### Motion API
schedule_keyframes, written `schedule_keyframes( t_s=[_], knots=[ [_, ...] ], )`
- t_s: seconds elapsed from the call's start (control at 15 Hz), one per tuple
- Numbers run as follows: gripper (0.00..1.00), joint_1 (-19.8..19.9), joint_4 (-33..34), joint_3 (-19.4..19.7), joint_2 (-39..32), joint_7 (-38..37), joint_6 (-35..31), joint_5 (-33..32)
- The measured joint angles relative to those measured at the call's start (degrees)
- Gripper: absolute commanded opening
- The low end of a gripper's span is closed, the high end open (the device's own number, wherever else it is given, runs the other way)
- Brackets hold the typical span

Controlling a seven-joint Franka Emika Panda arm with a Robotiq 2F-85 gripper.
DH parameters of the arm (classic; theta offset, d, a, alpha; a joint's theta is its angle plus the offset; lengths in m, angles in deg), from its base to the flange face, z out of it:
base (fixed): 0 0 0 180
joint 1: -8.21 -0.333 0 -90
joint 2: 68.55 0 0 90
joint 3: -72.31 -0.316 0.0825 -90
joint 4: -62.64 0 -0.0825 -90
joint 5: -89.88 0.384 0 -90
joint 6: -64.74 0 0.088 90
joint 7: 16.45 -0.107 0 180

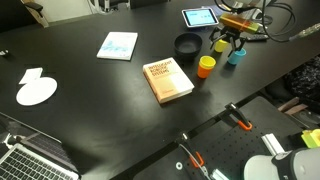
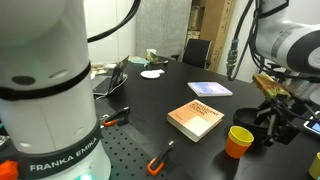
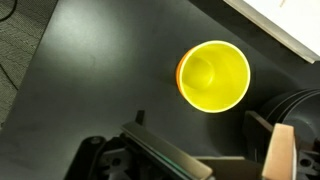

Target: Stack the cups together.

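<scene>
A yellow cup (image 3: pixel 213 76) sits nested inside the orange cup (image 1: pixel 205 67), whose rim shows as a thin edge around it in the wrist view. The same stack (image 2: pixel 239 141) stands right of the book in an exterior view. Another yellow cup (image 1: pixel 220 44) and a teal cup (image 1: pixel 236 56) stand close by, under the arm. My gripper (image 3: pixel 215 152) is open, its fingers (image 3: pixel 150 150) spread wide with nothing between them. The nested cups lie ahead of the fingertips, apart from them. In both exterior views the gripper (image 1: pixel 232 38) (image 2: pixel 274 116) hovers well above the table beside the cups.
A black bowl (image 1: pixel 187 44) stands next to the cups and a brown book (image 1: pixel 168 80) lies mid-table. A tablet (image 1: pixel 199 17), a light blue booklet (image 1: pixel 118 45), a white disc (image 1: pixel 37 92) and a laptop (image 2: pixel 110 80) lie farther off.
</scene>
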Motion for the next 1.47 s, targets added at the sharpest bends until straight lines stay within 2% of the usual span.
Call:
schedule_keyframes(
  t_s=[0.33, 0.6, 0.93, 1.47],
  knots=[
    [1.00, -0.46, -0.87, -0.34, -0.35, 0.01, -0.65, -1.30],
    [1.00, -3.60, 0.52, -1.56, -2.04, -3.85, -2.35, -2.70],
    [1.00, -3.64, 11.40, -2.52, -6.20, -11.05, -5.96, 0.64],
    [1.00, 0.12, 29.29, 3.92, -18.89, -28.52, -6.20, 0.80]
  ],
)
